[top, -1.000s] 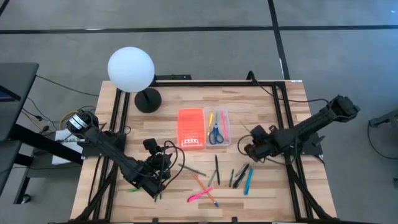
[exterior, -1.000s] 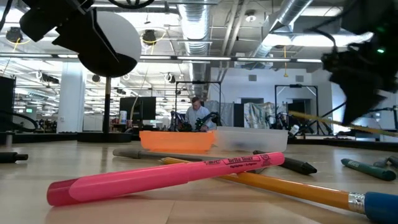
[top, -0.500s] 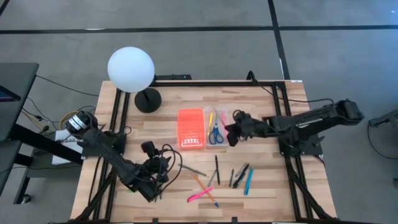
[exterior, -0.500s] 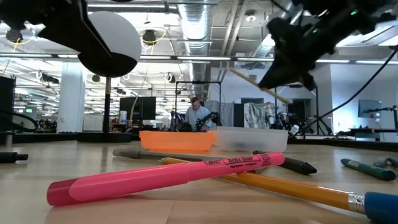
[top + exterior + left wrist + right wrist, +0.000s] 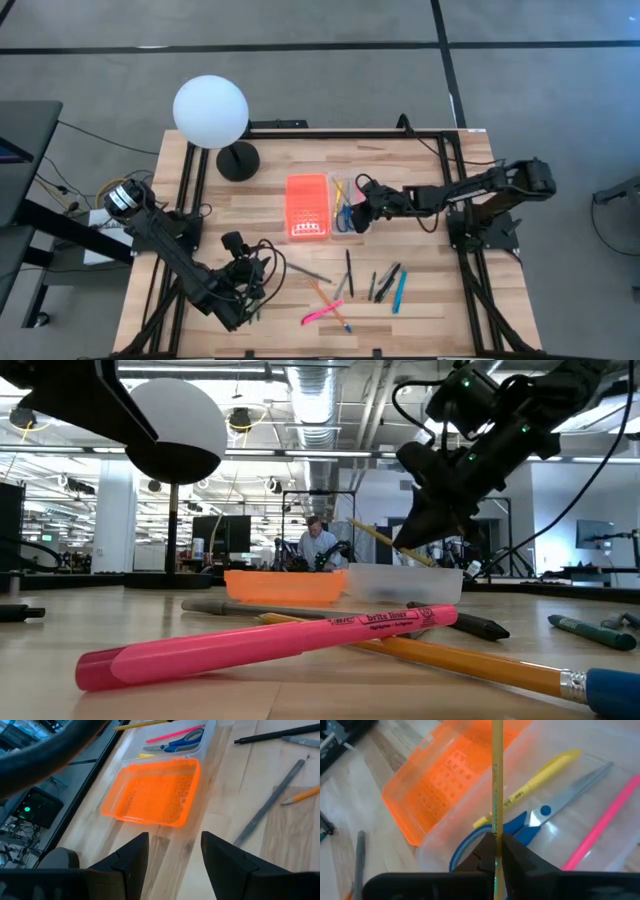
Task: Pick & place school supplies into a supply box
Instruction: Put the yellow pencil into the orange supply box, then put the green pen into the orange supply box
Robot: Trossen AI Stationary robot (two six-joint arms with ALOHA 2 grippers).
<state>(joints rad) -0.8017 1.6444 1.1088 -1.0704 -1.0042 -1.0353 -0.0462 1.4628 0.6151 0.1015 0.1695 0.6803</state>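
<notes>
Wooden surface now has the right arm's fingers, pinched shut on a thin yellow pencil, moved over the clear plastic box at 12 o'clock, ready to drop it in, while the left arm's fingers wait partly open and empty at 7 o'clock.

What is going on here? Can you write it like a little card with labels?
right pincer: shut on a yellow pencil, hanging over the clear tray
left pincer: open, empty, waiting at the table's near left
in the tray: blue-handled scissors, yellow highlighter, pink pen
orange box: lying open beside the tray
still on the table: pink highlighter, blue pen, several dark pens
also there: white globe lamp
</notes>
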